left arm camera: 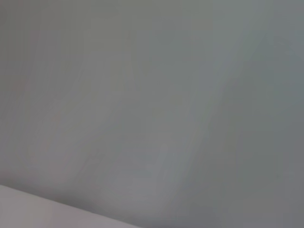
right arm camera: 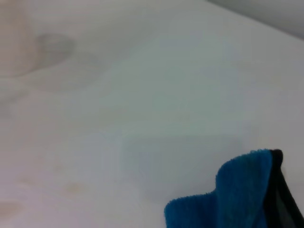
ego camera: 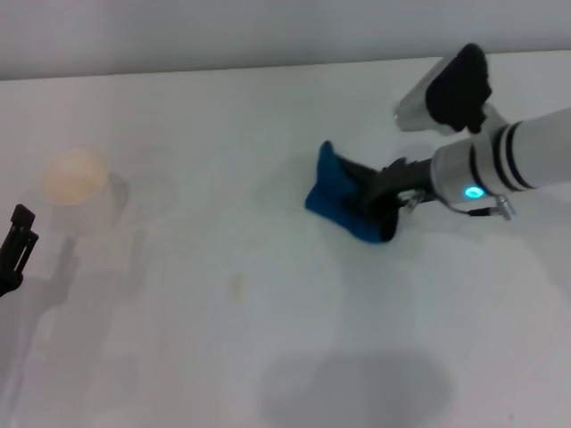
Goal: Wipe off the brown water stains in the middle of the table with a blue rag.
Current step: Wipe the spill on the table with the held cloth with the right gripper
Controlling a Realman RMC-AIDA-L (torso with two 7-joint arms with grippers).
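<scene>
Blue rag (ego camera: pixel 337 194) was bunched up and clamped in the right hand (ego camera: pixel 379 198), its lower folds on or just above the white tabletop (ego camera: pixel 178 339), right of the middle. The right arm reached in from the robot's right, with its long line running across the tabletop toward the left.

Hardly any brown water stains were left to see: only a small faint tan mark (ego camera: pixel 237 283) showed in the head view, lying to the left of the rag and nearer the robot. In the right wrist view a few pale tan smudges (right arm camera: pixel 75 188) lay ahead of the rag's leading edge (right arm camera: pixel 223 199). So the next stroke would probably need to carry the rag leftward and back toward the robot.

A white paper cup (ego camera: pixel 75 178) stood well apart at the far left. The left hand (ego camera: pixel 16 241) waited at the left edge, by far the farther from the mark; I could not tell its fingers' state.
</scene>
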